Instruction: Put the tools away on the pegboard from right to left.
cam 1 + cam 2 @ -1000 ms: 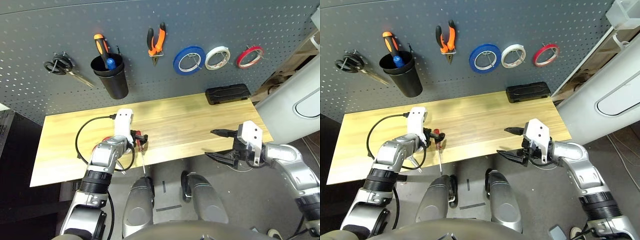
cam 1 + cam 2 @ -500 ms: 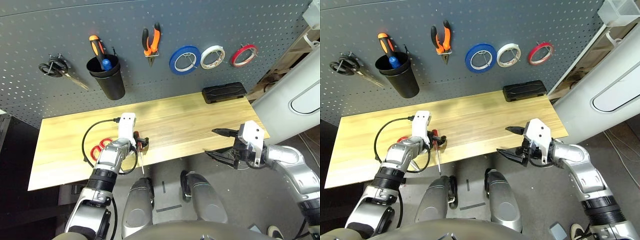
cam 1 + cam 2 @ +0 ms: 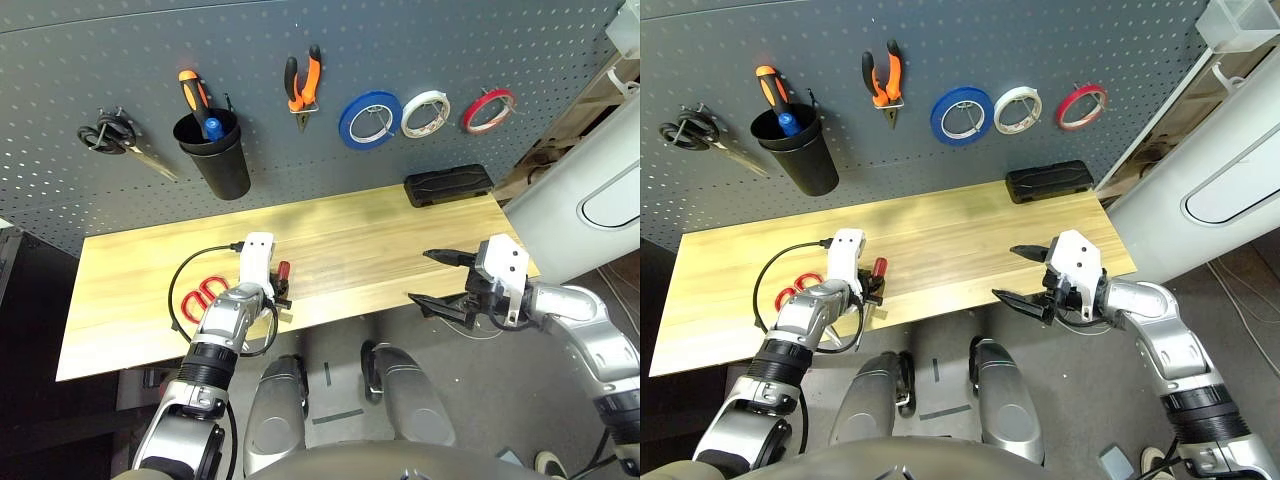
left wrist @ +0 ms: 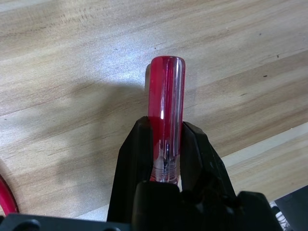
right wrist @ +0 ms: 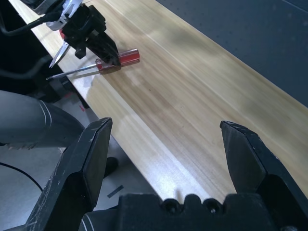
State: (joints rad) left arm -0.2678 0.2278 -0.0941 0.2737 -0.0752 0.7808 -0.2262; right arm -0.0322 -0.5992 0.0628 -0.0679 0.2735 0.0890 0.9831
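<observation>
"Where's the left gripper (image 4: 166,122)?"
"Low over the worktop (image 3: 340,240), jaws closed on the red screwdriver handle (image 4: 166,96), its forearm (image 3: 175,410) reaching in from the near left."
"And the right gripper (image 5: 166,125)?"
"Jaws spread wide and empty, at the worktop's right end, pointing left."

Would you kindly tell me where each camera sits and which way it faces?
Left eye and right eye: on the head, facing forward and down at pegboard and table; both silver forearms show.
Left wrist: on the left arm, looking along the left hand at a red screwdriver handle.
Right wrist: on the right arm, looking along the open right hand across the table; the left hand shows too.
Shared by both wrist views: screwdriver and tabletop.
</observation>
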